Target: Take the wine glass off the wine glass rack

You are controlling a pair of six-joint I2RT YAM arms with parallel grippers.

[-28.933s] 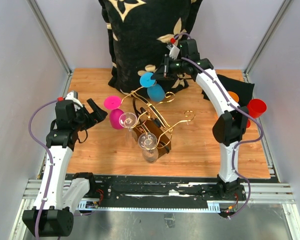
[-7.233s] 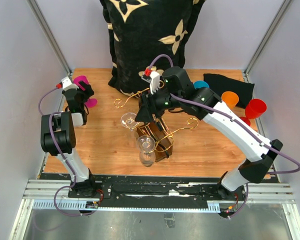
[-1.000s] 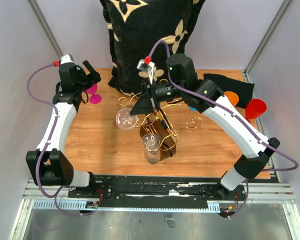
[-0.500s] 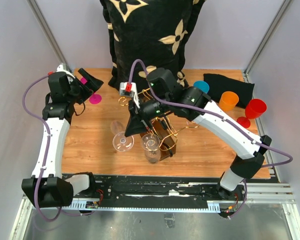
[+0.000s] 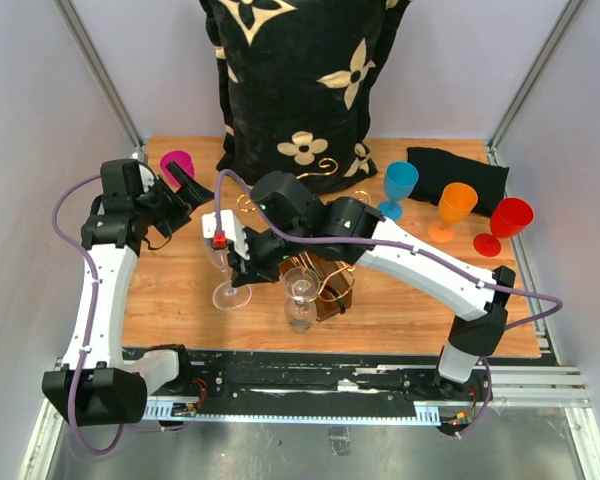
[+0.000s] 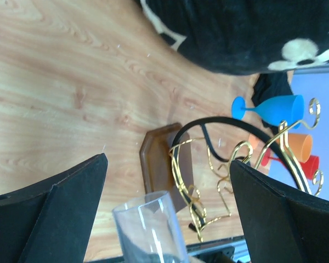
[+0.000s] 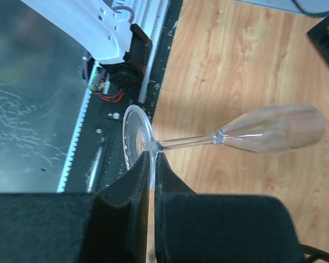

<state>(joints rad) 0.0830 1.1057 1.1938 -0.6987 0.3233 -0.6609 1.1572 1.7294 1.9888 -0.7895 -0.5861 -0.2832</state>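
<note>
Floral cushion, black cloth, blue goblet, orange goblet, red goblet

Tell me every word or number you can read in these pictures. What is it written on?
None: no word, number, brand or sign can be read in any view.
The floral cushion shows only cream flower shapes, no letters.
The blue cup, orange cup, red cup and pink cup are plain.
The wine glass and the rack carry no marks.
</note>
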